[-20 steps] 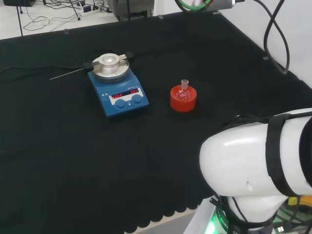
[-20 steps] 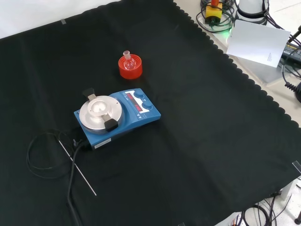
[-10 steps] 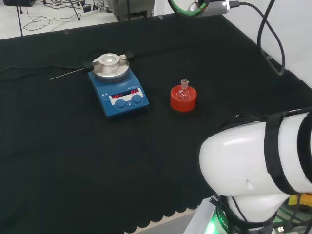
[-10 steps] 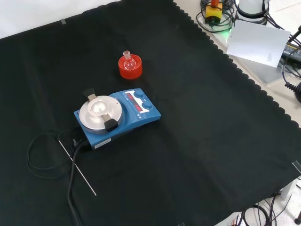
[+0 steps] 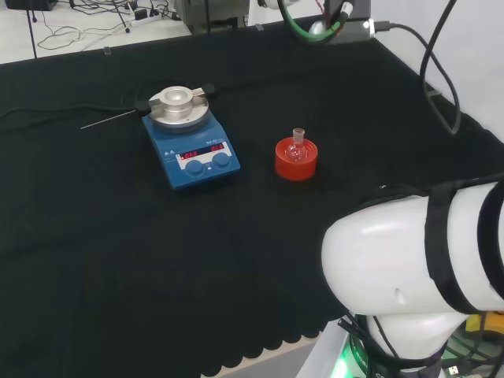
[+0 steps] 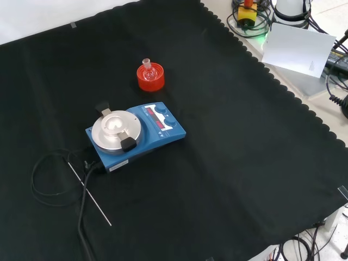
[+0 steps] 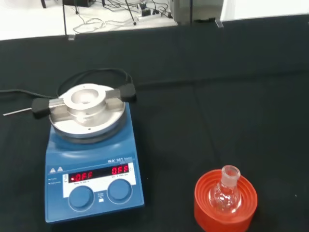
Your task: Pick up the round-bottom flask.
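Sitting upright in its red ribbed stand (image 5: 296,160), the round-bottom flask (image 5: 297,147) is just right of the middle of the head view, its short neck pointing up. From the front camera the same clear flask (image 6: 148,68) and stand (image 6: 150,78) lie in the upper centre, on the black cloth of the tabletop (image 6: 244,163). Below and left of them there sits a blue stirrer plate (image 6: 133,136) with a round metal top, well apart from the stand, and a thin metal rod (image 6: 89,195) lies at lower left beside a black cable (image 6: 51,179). The wrist view has the flask (image 7: 225,193) at lower right. How the hand is set, I cannot tell.
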Controlling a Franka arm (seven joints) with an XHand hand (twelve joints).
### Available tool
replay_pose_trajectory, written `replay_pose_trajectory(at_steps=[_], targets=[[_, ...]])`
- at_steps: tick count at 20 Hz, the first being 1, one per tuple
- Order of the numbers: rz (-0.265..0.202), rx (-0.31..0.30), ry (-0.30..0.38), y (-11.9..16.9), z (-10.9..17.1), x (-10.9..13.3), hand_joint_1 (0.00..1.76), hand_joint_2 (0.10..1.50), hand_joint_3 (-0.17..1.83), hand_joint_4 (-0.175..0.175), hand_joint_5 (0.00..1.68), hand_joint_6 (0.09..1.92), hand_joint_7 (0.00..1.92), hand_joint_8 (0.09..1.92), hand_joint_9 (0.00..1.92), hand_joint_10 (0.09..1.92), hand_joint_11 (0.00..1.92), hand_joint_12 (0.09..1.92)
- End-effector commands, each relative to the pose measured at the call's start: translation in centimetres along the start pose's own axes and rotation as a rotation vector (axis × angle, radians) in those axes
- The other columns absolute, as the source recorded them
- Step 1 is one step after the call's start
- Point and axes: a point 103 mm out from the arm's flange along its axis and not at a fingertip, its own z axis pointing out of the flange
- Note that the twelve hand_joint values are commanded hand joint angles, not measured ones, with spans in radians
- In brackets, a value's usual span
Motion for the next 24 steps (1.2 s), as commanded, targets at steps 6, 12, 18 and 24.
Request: replay_pose_trajectory(at_steps=[6,12,18,24], targets=[[0.084,0.070,0.073,5.6,6.2,-4.9,0.24,1.26,0.30,-0.015,0.35,0.35,0.08,0.60,0.23,0.71,0.02,1.42],[0.087,0.080,0.089,7.8,10.1,-7.0,0.36,1.19,0.27,-0.017,0.35,0.33,0.08,0.60,0.24,0.71,0.01,1.43],[0.093,0.116,0.104,9.5,14.5,-8.0,0.54,1.05,0.34,-0.024,0.39,0.21,0.10,0.61,0.26,0.71,0.02,1.43],[0.093,0.132,0.139,10.6,19.0,-8.3,0.59,0.98,0.41,-0.028,0.42,0.16,0.11,0.63,0.27,0.71,0.02,1.43]])
